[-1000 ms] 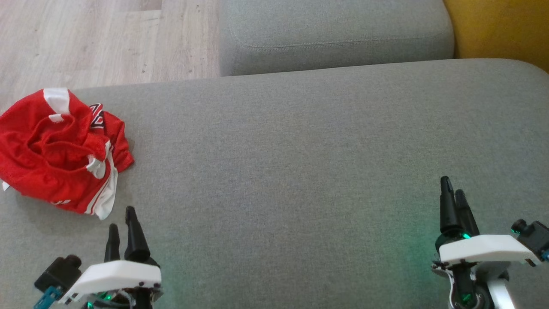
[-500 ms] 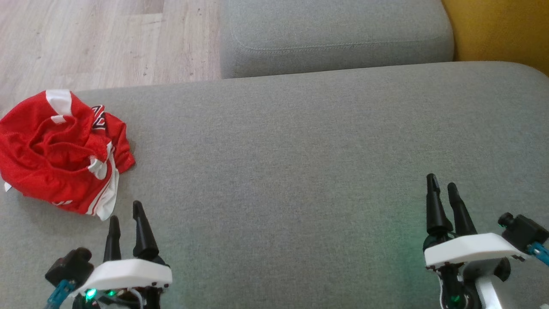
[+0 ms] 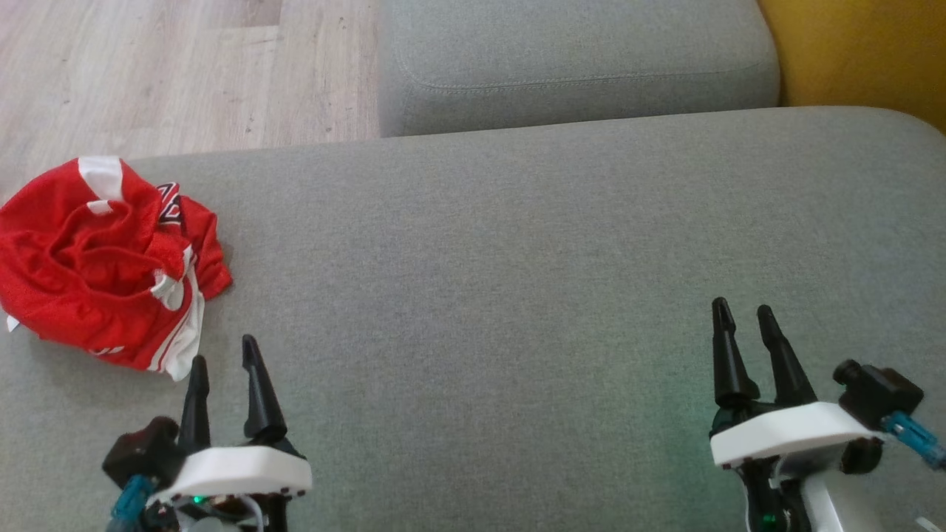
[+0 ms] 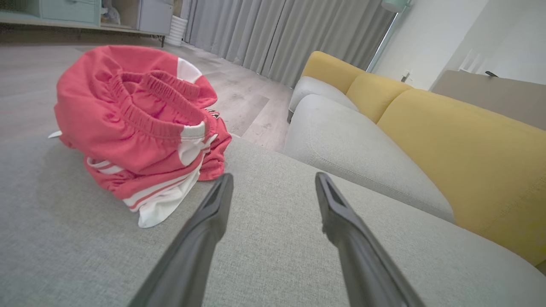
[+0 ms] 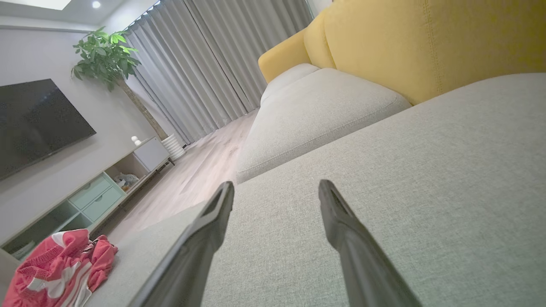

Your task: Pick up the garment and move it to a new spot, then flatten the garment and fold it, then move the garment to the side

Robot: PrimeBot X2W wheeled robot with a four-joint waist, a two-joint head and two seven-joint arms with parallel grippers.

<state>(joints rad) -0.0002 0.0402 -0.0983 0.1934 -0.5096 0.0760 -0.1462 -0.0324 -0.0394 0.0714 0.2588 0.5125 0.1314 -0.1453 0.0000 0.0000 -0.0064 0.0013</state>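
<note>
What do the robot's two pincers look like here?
The left pincer and right pincer match: two long, tapering black fingers rising from a white shell. A black camera block sits on each one's outer side, with a teal plug. Small green lights glow below the shell.

You have a wide grey seat cushion (image 3: 517, 244) spread across the head view, and a second grey cushion (image 3: 576, 59) meets its far edge. A yellow backrest (image 3: 857, 52) rises at the far right of both. Pale wood floor (image 3: 185, 74) lies beyond the cushions on the left. From the right wrist view you can see long grey curtains (image 5: 204, 68) and a leafy plant (image 5: 104, 57) rising from a white ribbed pot (image 5: 172, 146). A dark television (image 5: 38, 123) hangs on the wall, with a low cabinet (image 5: 98, 187) with pale green drawers under it.
</note>
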